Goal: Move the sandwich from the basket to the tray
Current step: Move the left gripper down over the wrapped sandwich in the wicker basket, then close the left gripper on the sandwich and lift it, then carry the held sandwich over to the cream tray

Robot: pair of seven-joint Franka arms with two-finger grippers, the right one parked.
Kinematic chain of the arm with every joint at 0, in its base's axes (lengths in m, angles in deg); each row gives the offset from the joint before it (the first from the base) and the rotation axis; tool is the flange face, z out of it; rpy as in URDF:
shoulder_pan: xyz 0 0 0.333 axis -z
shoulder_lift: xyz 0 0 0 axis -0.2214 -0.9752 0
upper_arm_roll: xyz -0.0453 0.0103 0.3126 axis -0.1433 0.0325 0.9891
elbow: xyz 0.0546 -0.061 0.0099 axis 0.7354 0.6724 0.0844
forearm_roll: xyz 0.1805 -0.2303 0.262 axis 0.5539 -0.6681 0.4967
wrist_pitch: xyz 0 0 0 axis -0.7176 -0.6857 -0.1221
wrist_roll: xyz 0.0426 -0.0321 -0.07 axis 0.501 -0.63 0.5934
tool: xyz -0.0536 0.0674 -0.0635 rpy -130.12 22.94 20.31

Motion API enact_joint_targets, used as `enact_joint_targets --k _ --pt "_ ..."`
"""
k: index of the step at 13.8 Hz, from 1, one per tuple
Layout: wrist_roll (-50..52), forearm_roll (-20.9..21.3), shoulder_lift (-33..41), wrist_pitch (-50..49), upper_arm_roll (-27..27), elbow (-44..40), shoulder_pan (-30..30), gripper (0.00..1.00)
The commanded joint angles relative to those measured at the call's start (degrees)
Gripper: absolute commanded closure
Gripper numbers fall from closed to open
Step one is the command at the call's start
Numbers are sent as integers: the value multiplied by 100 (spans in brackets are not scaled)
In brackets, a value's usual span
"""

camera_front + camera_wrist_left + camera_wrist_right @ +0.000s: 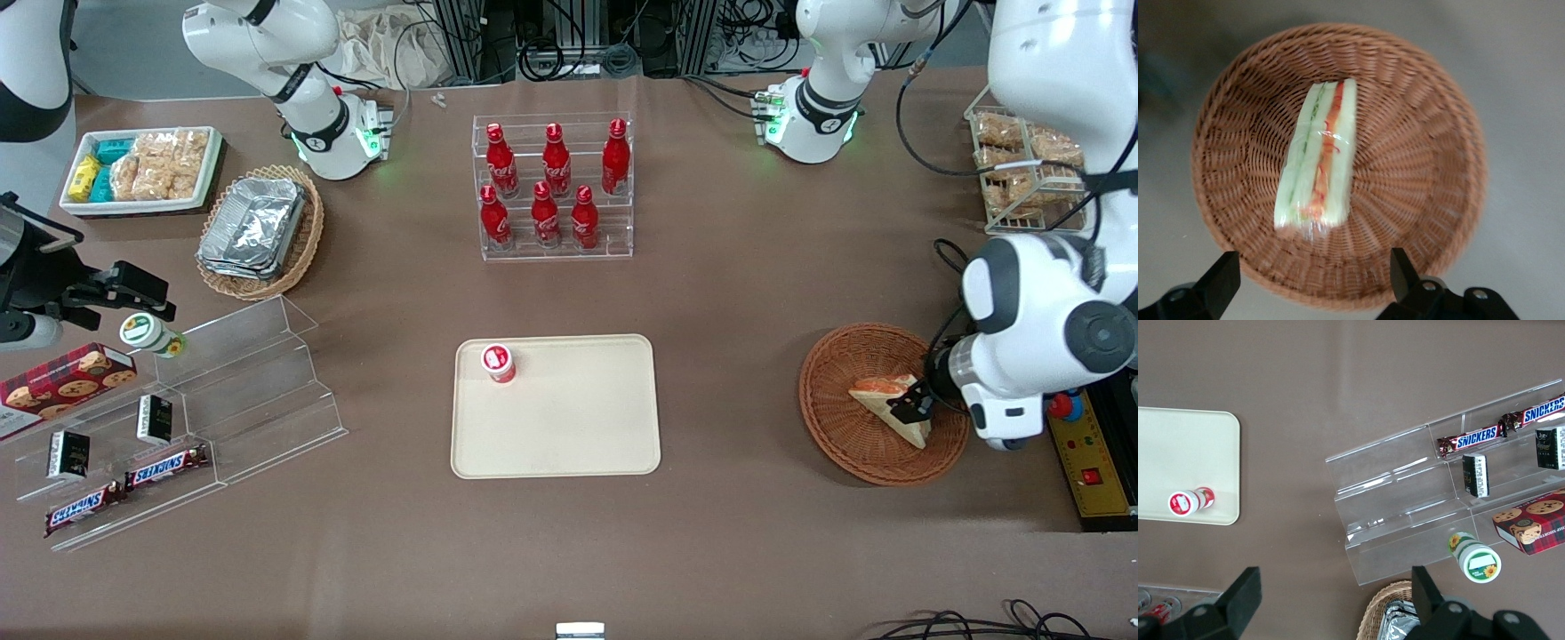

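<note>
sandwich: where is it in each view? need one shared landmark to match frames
Front view: sandwich lies in the reddish-brown basket, toward the working arm's end of the table; gripper is over it.
Left wrist view: sandwich lies in the basket, fingers apart.
Right wrist view: not in it.
Shared landmark: the basket.

six cola bottles (pixel 551 187), two Snickers bars (pixel 124 484), perhaps three foil containers (pixel 252 227)
</note>
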Motion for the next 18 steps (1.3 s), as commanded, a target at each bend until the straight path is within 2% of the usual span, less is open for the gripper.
enact_joint_targets --k 1,5,6,8,9,11,13,15,17,18 --pt "251 98 -157 239 27 79 -7 0" --pt "303 265 -376 423 27 79 -24 0" --pt "321 265 -420 450 27 79 -24 12" --pt "409 265 -438 502 27 79 -24 58" --pt "409 265 -447 546 27 79 -24 74" --pt "409 265 -473 556 27 71 -24 100" --pt "331 274 -238 434 27 18 -33 100" --pt "156 300 368 -371 -8 -87 -15 100" --pt "-685 204 886 -1469 -200 -280 133 100" --pt "-1098 160 1124 -1701 -454 -272 160 100"
